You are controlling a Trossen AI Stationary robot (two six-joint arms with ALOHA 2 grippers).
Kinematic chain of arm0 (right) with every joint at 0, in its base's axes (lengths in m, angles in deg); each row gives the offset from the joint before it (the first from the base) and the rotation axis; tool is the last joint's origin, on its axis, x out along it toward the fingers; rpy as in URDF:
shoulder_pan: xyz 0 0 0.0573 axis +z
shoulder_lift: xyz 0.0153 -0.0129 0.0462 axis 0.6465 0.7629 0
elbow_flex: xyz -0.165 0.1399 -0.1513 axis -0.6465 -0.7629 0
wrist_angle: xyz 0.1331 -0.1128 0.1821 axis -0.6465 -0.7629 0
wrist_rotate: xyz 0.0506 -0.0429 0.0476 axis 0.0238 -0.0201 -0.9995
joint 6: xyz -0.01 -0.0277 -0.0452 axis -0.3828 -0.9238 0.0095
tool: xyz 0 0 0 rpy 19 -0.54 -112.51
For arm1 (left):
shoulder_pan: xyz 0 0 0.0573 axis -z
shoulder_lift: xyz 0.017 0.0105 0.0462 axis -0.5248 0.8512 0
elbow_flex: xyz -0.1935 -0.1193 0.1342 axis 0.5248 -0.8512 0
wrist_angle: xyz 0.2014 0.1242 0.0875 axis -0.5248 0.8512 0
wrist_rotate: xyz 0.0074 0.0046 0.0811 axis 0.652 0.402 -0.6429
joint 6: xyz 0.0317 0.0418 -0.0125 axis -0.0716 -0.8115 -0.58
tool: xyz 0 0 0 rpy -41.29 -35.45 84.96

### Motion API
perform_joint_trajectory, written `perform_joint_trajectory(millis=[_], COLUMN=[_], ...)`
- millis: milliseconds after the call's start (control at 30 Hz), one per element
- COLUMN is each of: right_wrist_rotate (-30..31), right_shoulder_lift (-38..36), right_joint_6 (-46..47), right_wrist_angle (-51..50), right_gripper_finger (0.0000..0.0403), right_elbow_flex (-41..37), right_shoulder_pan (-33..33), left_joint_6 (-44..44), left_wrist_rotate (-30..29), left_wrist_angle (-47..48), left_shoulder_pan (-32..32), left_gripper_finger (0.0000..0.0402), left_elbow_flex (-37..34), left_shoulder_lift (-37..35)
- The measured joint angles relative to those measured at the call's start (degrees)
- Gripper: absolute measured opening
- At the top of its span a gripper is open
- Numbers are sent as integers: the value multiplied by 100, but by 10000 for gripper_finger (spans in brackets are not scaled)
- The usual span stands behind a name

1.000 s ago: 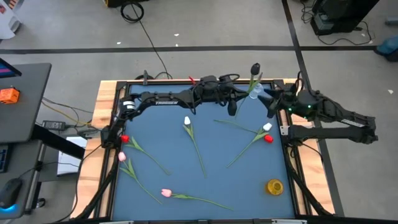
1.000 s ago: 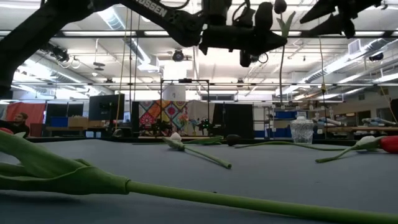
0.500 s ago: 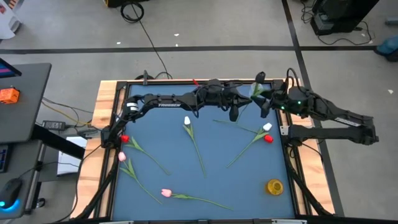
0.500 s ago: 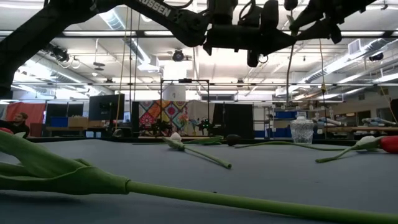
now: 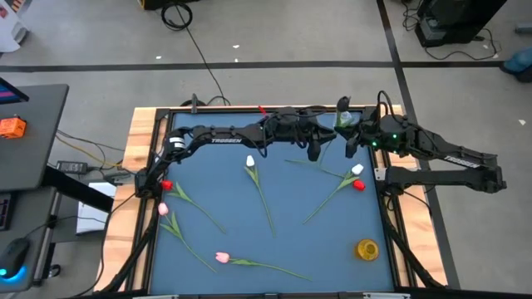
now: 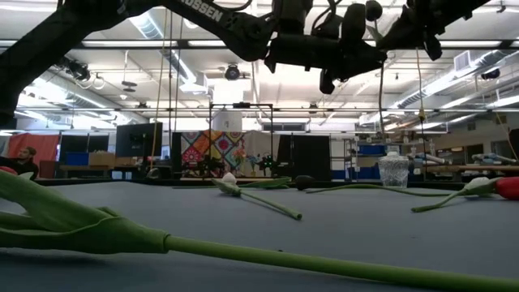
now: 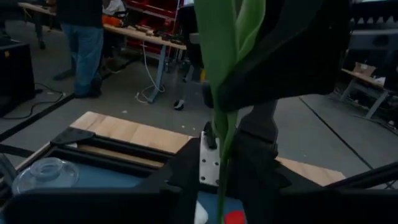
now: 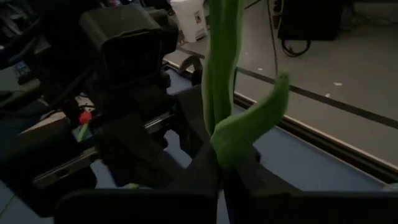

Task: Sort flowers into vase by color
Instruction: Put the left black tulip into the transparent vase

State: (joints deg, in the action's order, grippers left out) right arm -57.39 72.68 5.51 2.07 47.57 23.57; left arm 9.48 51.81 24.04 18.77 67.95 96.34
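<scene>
Two claws meet above the far edge of the surface point(image 5: 324, 241), and between them stands the black tulip point(image 5: 342, 104), upright and clear of the surface, its head uppermost. We find the right claw point(image 5: 352, 137) closed on the green stem point(image 8: 219, 74), with a leaf curling off just above the fingers. The left claw point(image 5: 322, 139) sits close beside it with the same stem running past its fingers; it is opening to let go. A clear glass vase point(image 6: 394, 170) stands on the surface at that far edge, below the pair. Seven other tulips lie flat and well apart: dark near the far edge, white point(image 5: 250, 162) near the middle, white point(image 5: 357, 169) and red point(image 5: 360, 184) together on the right, red point(image 5: 167, 184) and pink point(image 5: 163, 209) at the left edge, pink point(image 5: 222, 257) near the front. A yellow object point(image 5: 366, 248) stands at the near right corner.
</scene>
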Motion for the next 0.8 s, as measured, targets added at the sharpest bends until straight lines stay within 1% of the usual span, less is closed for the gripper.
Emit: perform_joint_trajectory(millis=[67,167,267,400,500,600,733,800], right_wrist_rotate=[112,423,965,1958,2342,2344,1739,1645], right_shoulder_lift=[-1,-24,-79,8,174,355,572,640], right_joint_6=[-3,-2,7,-99,-287,-527,-926,-989], right_wrist_angle=[-48,-145,-198,-192,-127,136,681,803], right_gripper_finger=[10,7,6,4,3,2,2,2], right_elbow_flex=[0,-4,-4,-4,-4,-7,-7,-7], right_shoulder_pan=[0,0,0,-74,-278,-586,-1080,-1345], left_joint_6=[16,30,60,-151,-512,-655,-657,-655], left_wrist_rotate=[-2,-6,-7,-33,-212,-473,-530,-520], left_wrist_angle=[64,481,1163,2048,2695,3427,4186,4521], left_shoulder_pan=[-2,-42,-128,-264,-409,-619,-876,-938], left_gripper_finger=[134,161,183,202,208,209,209,209], left_elbow_flex=[0,-7,-4,-6,-4,-2,-4,0], left_shoulder_lift=[-8,-170,-439,-822,-1136,-1346,-1470,-1481])
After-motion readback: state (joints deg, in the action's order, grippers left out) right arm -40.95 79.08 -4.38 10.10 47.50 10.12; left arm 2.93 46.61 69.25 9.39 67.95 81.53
